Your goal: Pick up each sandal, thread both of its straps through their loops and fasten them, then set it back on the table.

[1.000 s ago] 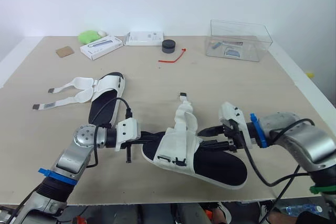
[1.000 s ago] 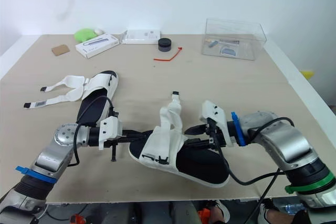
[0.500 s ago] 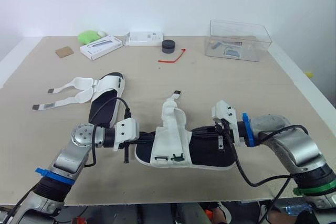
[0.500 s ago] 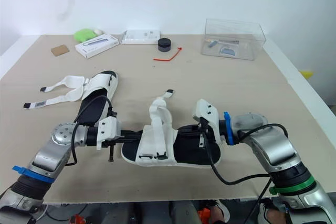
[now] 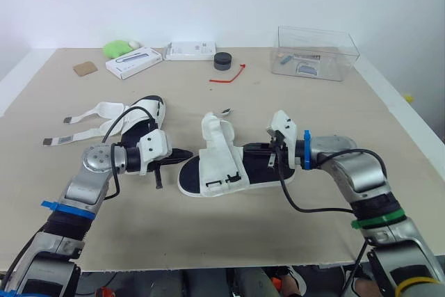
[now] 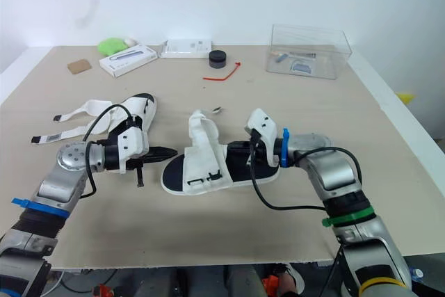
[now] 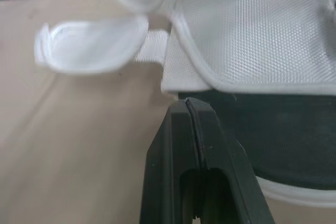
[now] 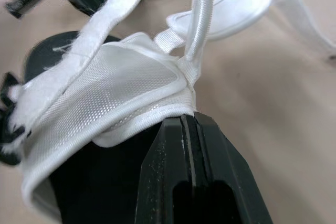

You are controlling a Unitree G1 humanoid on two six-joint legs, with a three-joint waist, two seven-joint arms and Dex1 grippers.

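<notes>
A sandal with a black footbed [image 5: 263, 172] and a white mesh upper [image 5: 221, 161] lies flat on the table between my two grippers, its straps standing up loose. My left gripper [image 5: 186, 153] is shut and empty, its tip just short of the sandal's left end [image 7: 252, 145]. From the right, my right gripper [image 5: 249, 148] reaches over the footbed. It is shut, its tip touching the rim of the upper [image 8: 136, 77], and it seems to hold that thin edge between the fingers. The second sandal [image 5: 139, 130] lies further left with both straps [image 5: 87, 122] spread open.
Along the far edge stand a clear plastic box [image 5: 316, 53], a black round cap [image 5: 222, 60], two white boxes [image 5: 133, 62], a green object [image 5: 117, 49] and a brown card [image 5: 85, 68]. A red tie [image 5: 231, 76] lies near the cap. The table's near edge [image 5: 208, 259] runs below the sandal.
The sandal slid and turned on the table, further from the near edge. My left gripper stayed shut and is now just left of it.
</notes>
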